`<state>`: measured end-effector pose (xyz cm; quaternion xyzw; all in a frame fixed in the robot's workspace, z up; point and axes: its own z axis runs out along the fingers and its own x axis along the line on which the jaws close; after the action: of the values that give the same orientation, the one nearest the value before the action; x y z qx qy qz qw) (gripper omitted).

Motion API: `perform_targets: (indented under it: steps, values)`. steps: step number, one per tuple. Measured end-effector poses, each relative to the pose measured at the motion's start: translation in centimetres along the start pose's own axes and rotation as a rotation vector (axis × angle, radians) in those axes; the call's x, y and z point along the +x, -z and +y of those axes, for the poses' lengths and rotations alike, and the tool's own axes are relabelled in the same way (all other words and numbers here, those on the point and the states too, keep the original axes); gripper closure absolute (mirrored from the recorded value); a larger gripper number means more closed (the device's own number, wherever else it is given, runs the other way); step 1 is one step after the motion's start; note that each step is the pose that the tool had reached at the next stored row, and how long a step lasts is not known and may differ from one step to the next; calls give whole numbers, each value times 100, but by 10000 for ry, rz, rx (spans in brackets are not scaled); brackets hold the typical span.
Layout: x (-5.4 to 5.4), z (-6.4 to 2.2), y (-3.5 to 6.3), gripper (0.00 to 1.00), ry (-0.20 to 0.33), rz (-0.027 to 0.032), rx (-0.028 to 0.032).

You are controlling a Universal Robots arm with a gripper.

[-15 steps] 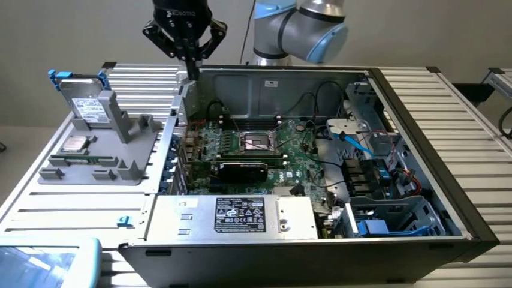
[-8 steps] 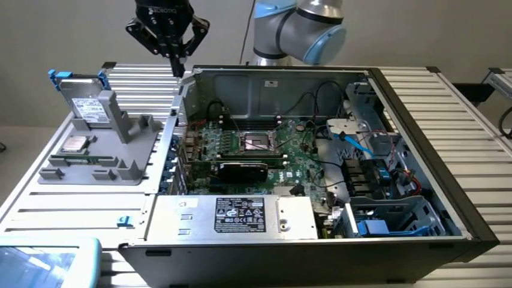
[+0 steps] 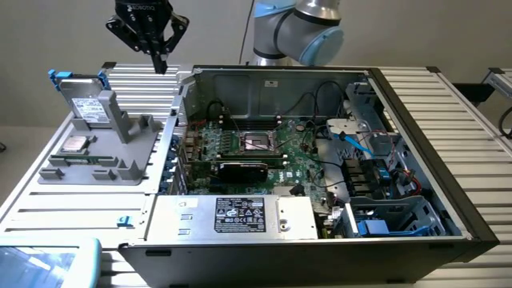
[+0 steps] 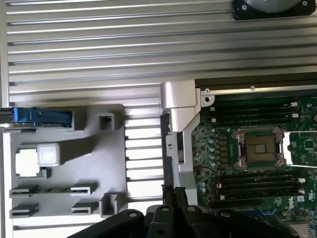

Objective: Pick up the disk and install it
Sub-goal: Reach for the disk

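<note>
The disk (image 3: 88,107) stands on edge at the back of a grey fixture tray (image 3: 96,165), at the exterior view's left. It is grey metal with a white label, and a blue bracket runs along its edges. In the wrist view I see the disk (image 4: 42,116) edge-on as a blue strip on the grey fixture tray (image 4: 94,168). My gripper (image 3: 160,65) hangs high above the ribbed table, between the disk and the back corner of the computer case. It is shut with nothing in it. In the wrist view, my gripper (image 4: 173,194) has its dark fingers pressed together.
An open computer case (image 3: 416,120) lies to the exterior view's right, showing its motherboard (image 3: 256,144) and CPU socket (image 4: 260,148). A silver box with a sticker (image 3: 240,216) fills its front. A drive cage (image 3: 392,216) sits at front right. A small silver chip (image 3: 76,144) lies on the fixture.
</note>
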<state>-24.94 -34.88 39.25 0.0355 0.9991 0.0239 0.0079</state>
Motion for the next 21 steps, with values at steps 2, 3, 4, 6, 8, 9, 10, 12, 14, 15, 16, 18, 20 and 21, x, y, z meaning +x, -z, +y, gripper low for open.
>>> perform_targets:
  steps: [2,3,4,6,8,9,10,12,14,15,16,18,20,21]
  values:
    - [88,17,-1,89,1,2,0]
    - [133,25,-1,89,1,1,0]
    - [178,33,-1,89,0,2,0]
    - [271,49,-2,89,1,4,0]
    - [360,66,-4,89,0,5,0]
    - [404,75,-6,89,1,5,0]
    - [449,84,-10,89,2,4,0]
    - [540,105,-19,89,0,4,0]
    - [629,125,-28,89,1,5,0]
    - [672,135,-32,89,0,5,0]
    - [720,147,-37,89,0,6,0]
    - [806,168,-46,89,2,6,0]
    - [893,191,-55,89,-1,10,1]
    - [937,202,-60,89,0,13,1]
